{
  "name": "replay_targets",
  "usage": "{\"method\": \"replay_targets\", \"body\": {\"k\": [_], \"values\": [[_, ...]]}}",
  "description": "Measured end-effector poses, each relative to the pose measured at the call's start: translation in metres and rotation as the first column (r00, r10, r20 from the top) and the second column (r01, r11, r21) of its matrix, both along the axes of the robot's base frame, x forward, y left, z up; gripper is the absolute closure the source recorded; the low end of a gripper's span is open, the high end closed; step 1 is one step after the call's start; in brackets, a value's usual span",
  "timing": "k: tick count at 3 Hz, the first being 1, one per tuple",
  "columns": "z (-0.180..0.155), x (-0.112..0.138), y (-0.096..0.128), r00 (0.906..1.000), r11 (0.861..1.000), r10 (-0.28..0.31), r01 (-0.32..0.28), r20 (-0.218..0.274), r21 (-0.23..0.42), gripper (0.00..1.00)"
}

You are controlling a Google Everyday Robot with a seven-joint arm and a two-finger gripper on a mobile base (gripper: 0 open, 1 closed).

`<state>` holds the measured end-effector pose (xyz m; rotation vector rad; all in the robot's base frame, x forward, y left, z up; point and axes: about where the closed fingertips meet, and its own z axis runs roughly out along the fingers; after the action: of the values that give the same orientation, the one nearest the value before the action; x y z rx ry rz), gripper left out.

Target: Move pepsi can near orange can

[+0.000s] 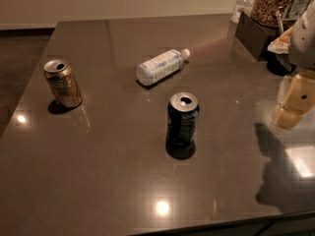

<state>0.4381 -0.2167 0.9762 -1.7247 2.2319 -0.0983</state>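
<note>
Pepsi can (182, 119): standing upright a little right of the middle of the table (113, 181), showing its silver top with the opening, throwing a round dark shadow toward the near edge. Touching nothing.

Standing well apart from it, close to the table's left edge: orange can (62, 83), also upright, open top facing up, its own shadow pooling at its base.

Lying on its side beyond and between the two: plastic bottle (160, 67), white cap pointing toward the far right, pale label facing up, sitting nearer the Pepsi can than the orange can and touching neither.

Hanging at the right edge of the view, above the right side of the table: gripper (291, 106), cream-coloured, partly cut off by the frame, staying clear of both cans and well to the right of the Pepsi can. Wide or narrow: wide open. Casting a large dark shadow (275, 171) onto the tabletop below, toward the near right corner.

Crowding the far right corner: dark box (253, 36) and, just behind it, clear jar (270, 1) holding brownish snacks.

Glinting off the dark tabletop: a few bright spots of reflected light.
</note>
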Motion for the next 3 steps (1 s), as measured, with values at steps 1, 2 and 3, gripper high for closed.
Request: {"method": "replay_targets", "body": {"k": [1,2,3], "values": [[0.000,0.000,0.001,1.0000,1.000,0.000,0.000,0.002,0.000,0.00],[0.001,0.004,0.018,0.9996,0.999,0.025,-0.026,0.010,0.031,0.00],[0.000,0.009,0.047,0.9976,0.994,0.067,-0.068,0.015,0.087,0.00]]}}
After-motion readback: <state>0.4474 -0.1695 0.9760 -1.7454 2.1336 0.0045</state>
